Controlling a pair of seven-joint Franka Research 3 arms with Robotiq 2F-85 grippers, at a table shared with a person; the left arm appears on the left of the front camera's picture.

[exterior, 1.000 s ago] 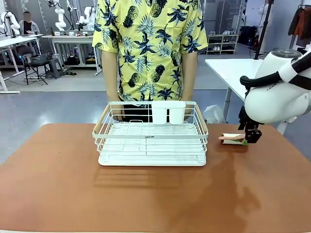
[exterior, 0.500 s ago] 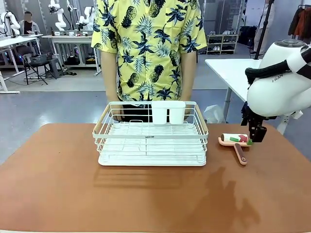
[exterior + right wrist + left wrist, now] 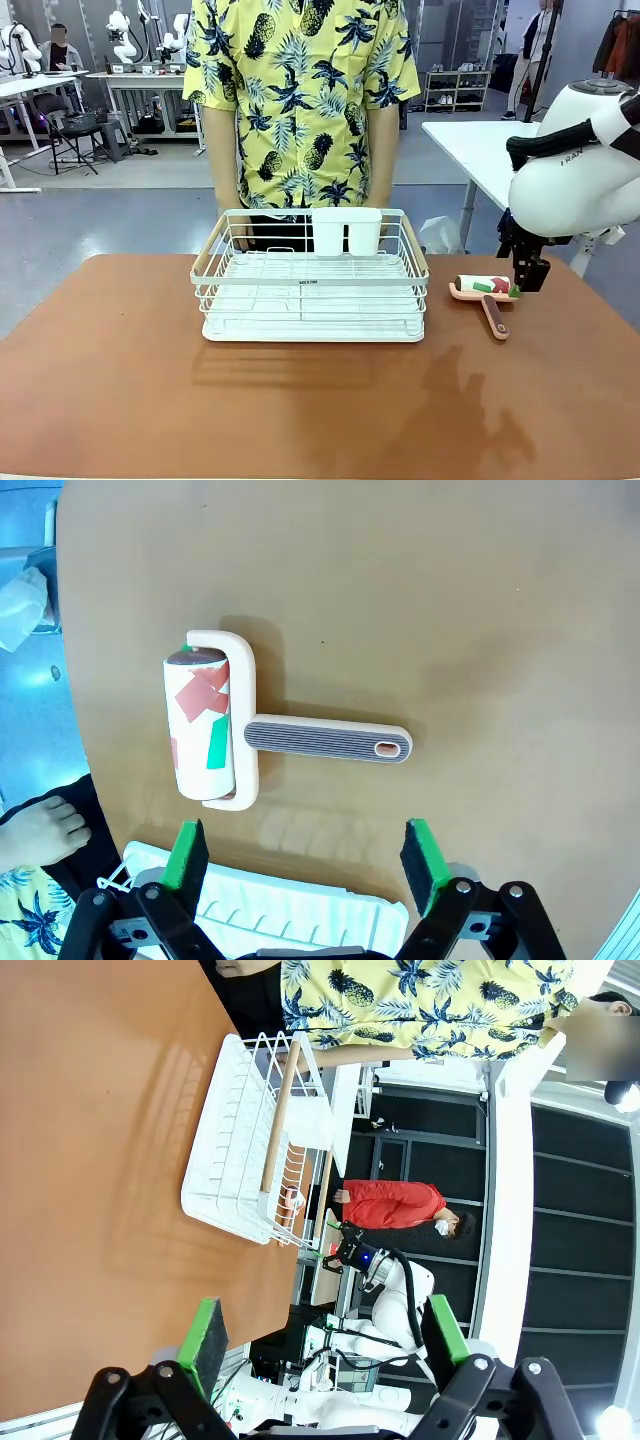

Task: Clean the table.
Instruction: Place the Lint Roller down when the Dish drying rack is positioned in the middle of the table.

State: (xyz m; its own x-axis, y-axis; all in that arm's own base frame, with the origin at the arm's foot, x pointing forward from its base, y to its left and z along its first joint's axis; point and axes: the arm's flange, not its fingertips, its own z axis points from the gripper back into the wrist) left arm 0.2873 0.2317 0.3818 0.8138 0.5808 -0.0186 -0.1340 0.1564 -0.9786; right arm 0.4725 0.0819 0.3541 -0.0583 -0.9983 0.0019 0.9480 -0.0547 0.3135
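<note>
A lint roller point(image 3: 485, 295) with a pink frame and red and green scraps stuck to its white roll lies flat on the reddish-brown table point(image 3: 300, 400), right of the dish rack. My right gripper point(image 3: 527, 282) hangs just above and beside it, open, holding nothing. In the right wrist view the lint roller point(image 3: 205, 730) lies ahead of the right gripper point(image 3: 305, 845), with its handle point(image 3: 325, 740) between the spread green pads and clear of them. My left gripper point(image 3: 325, 1330) is open over the table point(image 3: 90, 1140), far from the rack.
A white wire dish rack point(image 3: 310, 290) with wooden handles and a white cutlery cup point(image 3: 345, 232) stands at the table's middle back. A person in a yellow pineapple shirt point(image 3: 305, 90) stands right behind it. A white-topped table point(image 3: 470, 140) stands beyond the right edge.
My right gripper has let go of the lint roller and risen a little. The roller now lies flat with its handle pointing toward me. The person shifted slightly.
</note>
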